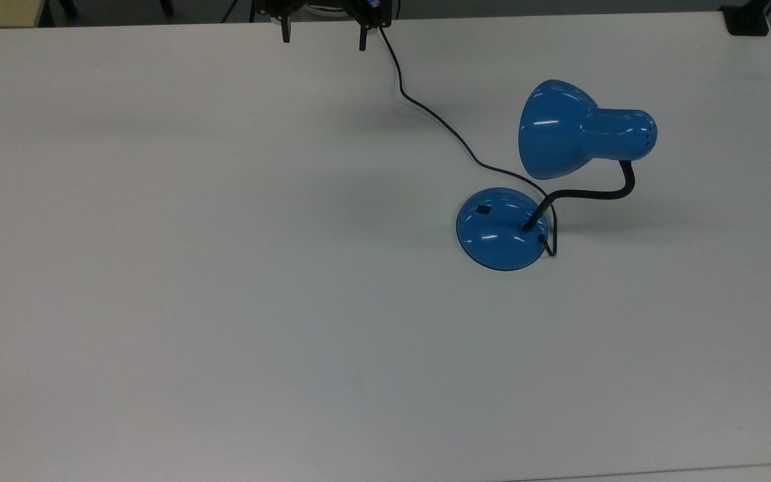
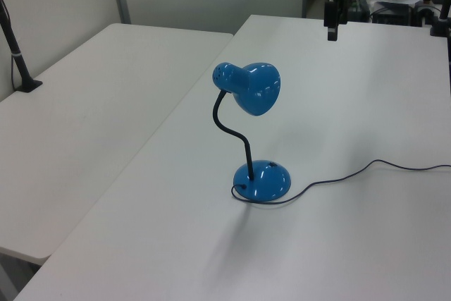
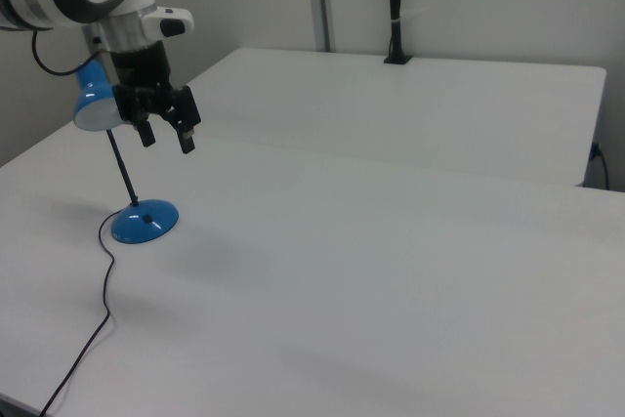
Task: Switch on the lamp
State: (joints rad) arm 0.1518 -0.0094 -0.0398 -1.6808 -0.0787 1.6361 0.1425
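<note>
Top view puts the gripper [image 1: 322, 35] at the table's [image 1: 225, 268] far edge, its fingers spread wide and seemingly holding nothing, well apart from the lamp [image 1: 502, 229] standing toward the top view's right.

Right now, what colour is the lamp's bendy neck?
Black. The neck shows best in the top view, between blue base and shade.

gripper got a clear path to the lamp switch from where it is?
Probably yes. The open gripper hangs above the table's far edge, the switch faces up on the base, and bare table lies between. The shade overhangs beside it, not over it.
</note>
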